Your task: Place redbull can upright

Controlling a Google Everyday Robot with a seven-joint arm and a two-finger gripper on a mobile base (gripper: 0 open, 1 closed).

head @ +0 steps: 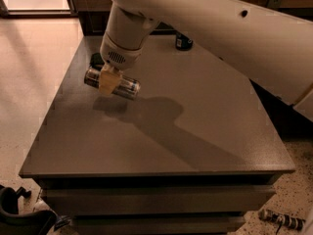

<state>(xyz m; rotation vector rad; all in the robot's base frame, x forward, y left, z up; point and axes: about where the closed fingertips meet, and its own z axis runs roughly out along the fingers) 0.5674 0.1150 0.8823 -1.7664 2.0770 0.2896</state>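
Note:
The redbull can (pixel 128 87) is a slim silver can, held on its side with its long axis pointing left to right. My gripper (pixel 110 80) comes down from the white arm at the top and is shut around the can's middle, its pale fingers (pixel 108 83) covering part of it. The can hangs a little above the left part of the dark table (pixel 195 131), with its shadow on the tabletop just below it.
A dark can (pixel 184 42) stands upright at the table's far edge. A small dark object (pixel 96 59) lies behind the gripper. The arm's shadow runs across the table's middle. A black object (pixel 19 219) is on the floor at the front left, and a small one (pixel 281 220) at the front right.

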